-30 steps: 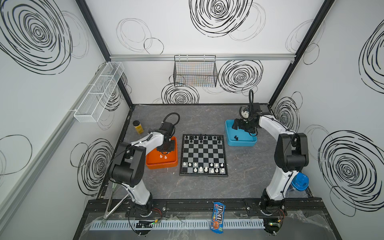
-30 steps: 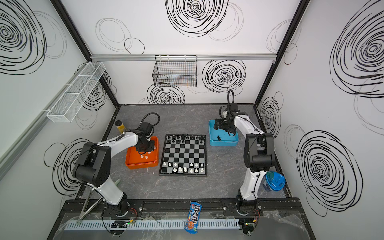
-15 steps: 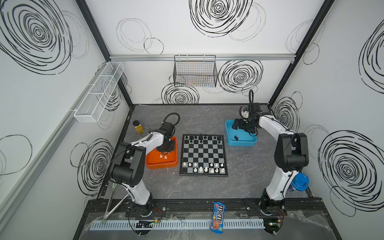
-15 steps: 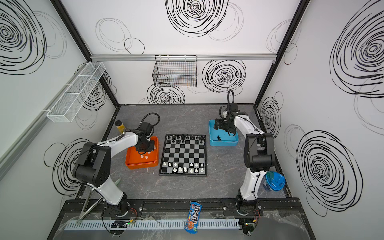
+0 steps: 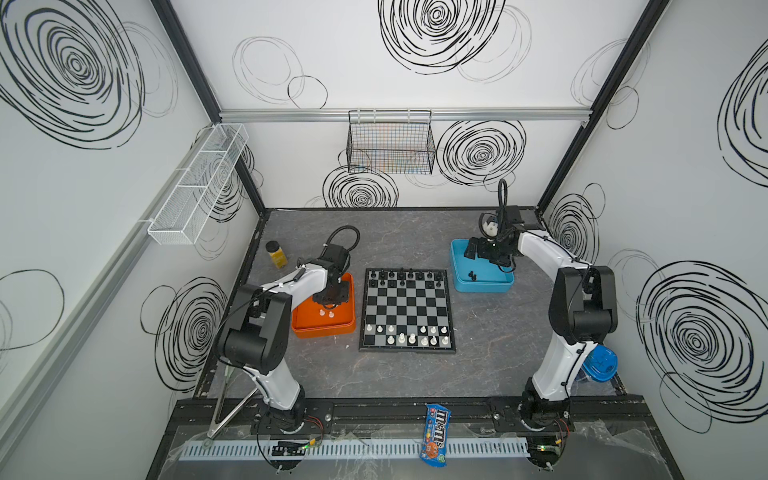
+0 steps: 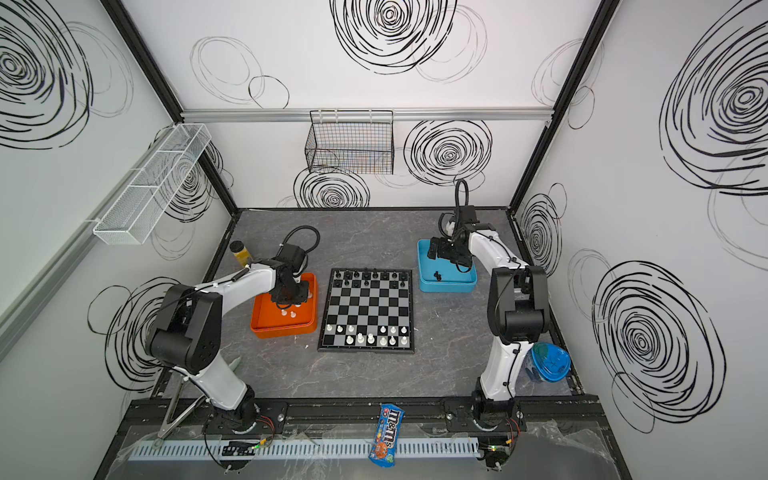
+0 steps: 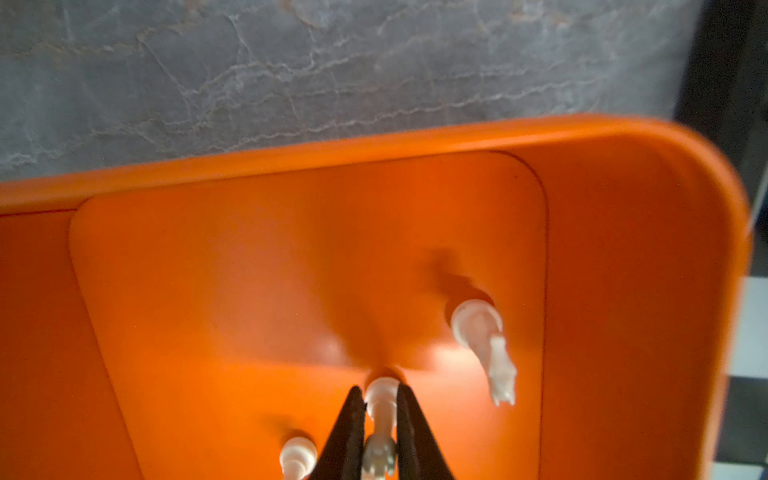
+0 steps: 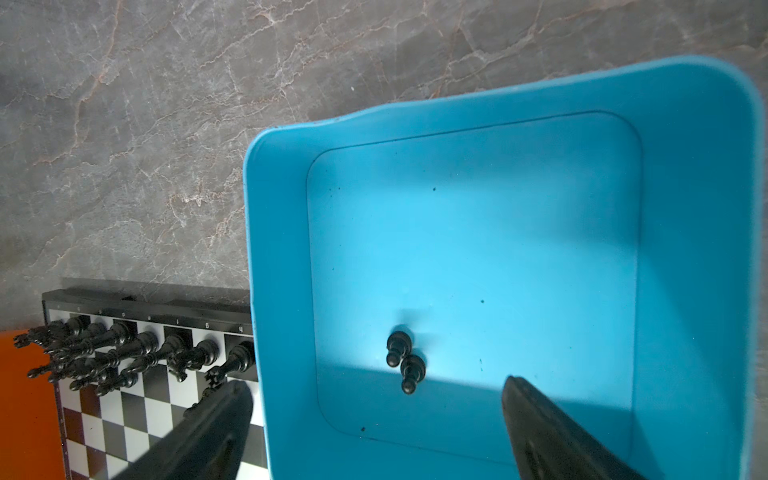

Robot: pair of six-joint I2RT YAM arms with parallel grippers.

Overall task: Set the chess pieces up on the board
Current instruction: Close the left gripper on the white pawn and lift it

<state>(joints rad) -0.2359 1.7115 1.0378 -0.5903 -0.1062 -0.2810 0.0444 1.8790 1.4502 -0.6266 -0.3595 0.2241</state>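
Left jaws clamp a white piece [image 7: 380,399] in the orange tray [image 7: 374,153], so it's pickup time; next, a clean lift over to the board [image 5: 406,309]. Right jaws gape wide above two black pawns [image 8: 400,347] in the blue tray [image 8: 498,108].

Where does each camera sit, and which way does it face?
Top views: high up front, looking down over the table; left arm and right arm show.
Left wrist: on its arm, facing down into the orange tray; left gripper grips a white piece.
Right wrist: on its arm, facing down into the blue tray; right gripper open near two black pawns.
Shared: right wrist and top views show the board.
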